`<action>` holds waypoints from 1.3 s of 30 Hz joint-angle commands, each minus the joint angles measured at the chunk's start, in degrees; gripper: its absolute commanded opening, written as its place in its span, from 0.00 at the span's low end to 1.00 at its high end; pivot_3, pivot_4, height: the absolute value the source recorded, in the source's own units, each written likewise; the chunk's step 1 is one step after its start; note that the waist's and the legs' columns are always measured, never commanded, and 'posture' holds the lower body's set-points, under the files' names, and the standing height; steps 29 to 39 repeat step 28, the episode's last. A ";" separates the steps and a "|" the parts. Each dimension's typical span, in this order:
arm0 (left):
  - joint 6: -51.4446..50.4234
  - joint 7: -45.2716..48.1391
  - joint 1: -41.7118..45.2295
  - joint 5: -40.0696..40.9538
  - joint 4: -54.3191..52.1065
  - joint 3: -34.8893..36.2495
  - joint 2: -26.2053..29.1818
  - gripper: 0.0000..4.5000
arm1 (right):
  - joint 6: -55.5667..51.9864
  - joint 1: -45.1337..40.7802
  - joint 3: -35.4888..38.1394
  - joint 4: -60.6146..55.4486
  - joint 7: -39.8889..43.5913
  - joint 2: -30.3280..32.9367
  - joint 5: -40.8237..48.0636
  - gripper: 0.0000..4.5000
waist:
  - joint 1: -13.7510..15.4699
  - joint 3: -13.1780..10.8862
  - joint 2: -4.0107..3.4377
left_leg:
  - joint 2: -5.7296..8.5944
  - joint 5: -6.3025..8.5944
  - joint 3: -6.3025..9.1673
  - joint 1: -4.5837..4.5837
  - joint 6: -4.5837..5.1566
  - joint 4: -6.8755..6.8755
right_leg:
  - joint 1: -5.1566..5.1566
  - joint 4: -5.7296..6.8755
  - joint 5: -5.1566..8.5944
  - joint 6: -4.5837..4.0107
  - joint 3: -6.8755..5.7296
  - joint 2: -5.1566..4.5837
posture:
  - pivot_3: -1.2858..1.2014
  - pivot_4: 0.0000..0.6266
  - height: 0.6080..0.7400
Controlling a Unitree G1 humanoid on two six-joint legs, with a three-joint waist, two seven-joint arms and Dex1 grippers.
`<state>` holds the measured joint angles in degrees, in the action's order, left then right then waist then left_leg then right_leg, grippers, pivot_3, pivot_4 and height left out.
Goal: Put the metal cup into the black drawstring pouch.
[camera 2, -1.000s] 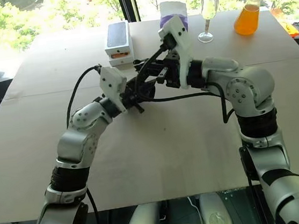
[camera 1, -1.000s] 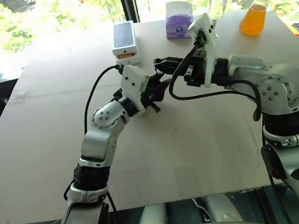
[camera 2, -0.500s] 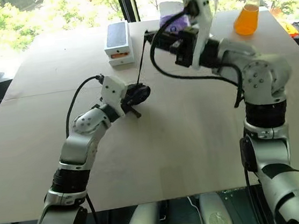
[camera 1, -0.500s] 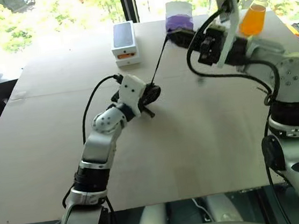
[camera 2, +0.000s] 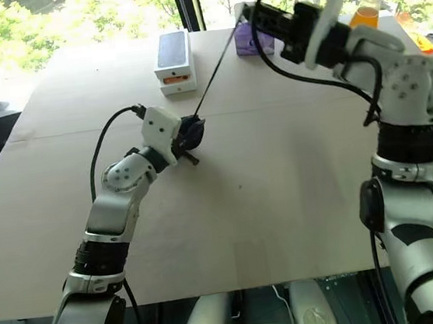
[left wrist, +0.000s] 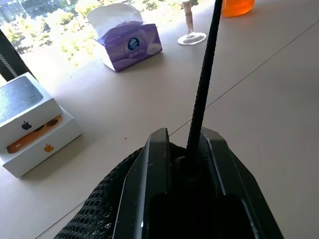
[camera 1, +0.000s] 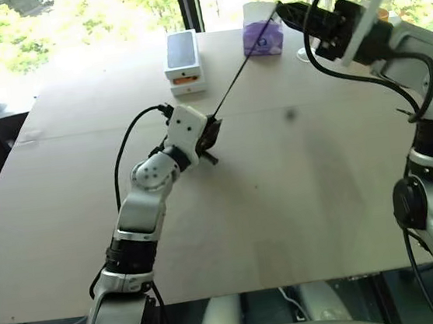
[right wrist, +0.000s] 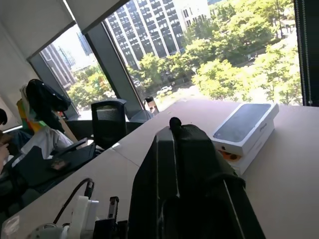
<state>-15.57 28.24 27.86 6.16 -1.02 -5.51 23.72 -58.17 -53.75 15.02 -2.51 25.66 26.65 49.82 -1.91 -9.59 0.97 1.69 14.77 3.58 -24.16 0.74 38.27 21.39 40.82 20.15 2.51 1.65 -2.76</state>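
Observation:
My left gripper (camera 1: 212, 134) is shut on the black drawstring pouch (camera 1: 214, 131), holding it low over the middle of the table (camera 1: 284, 201). In the left wrist view the two fingers (left wrist: 154, 174) pinch the pouch's mesh fabric (left wrist: 94, 214). The thin black drawstring cord (camera 1: 241, 69) runs taut from the pouch up to my right gripper (camera 1: 284, 10), which is shut on its far end high above the table's back. The metal cup is hidden from view.
At the back of the table stand a white box with a dark top (camera 1: 182, 60), a purple tissue box (camera 1: 262, 36), a tall clear glass (left wrist: 189, 30) and an orange flask (camera 2: 364, 14). Bare tabletop lies in front of and beside the pouch.
My right gripper has risen and swung away to the right, drawing the cord out straight and taut. My left gripper has sunk a little to the left with the pouch.

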 commanded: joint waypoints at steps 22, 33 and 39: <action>-5.41 15.47 -42.27 22.55 -24.44 27.50 8.96 0.86 | 42.96 78.96 10.58 -30.37 13.48 9.30 -26.68 0.87 | 1.38 0.00 -0.22 | -0.10 0.23 0.07 0.49 0.41 -0.02 | -0.68 -0.37 0.00 -0.02 -0.03 0.01 | 0.52 0.24 1.00; -3.31 16.86 -46.37 23.02 -23.46 30.04 9.51 0.86 | 44.76 83.91 12.95 -31.16 13.75 6.94 -26.55 0.87 | 1.34 0.06 -0.26 | -0.40 0.26 0.02 1.67 0.43 -0.09 | -1.92 -0.96 -0.26 -0.36 -0.19 0.03 | 0.52 0.24 1.00; -3.31 16.86 -46.37 23.02 -23.46 30.04 9.51 0.86 | 44.76 83.91 12.95 -31.16 13.75 6.94 -26.55 0.87 | 1.34 0.06 -0.26 | -0.40 0.26 0.02 1.67 0.43 -0.09 | -1.92 -0.96 -0.26 -0.36 -0.19 0.03 | 0.52 0.24 1.00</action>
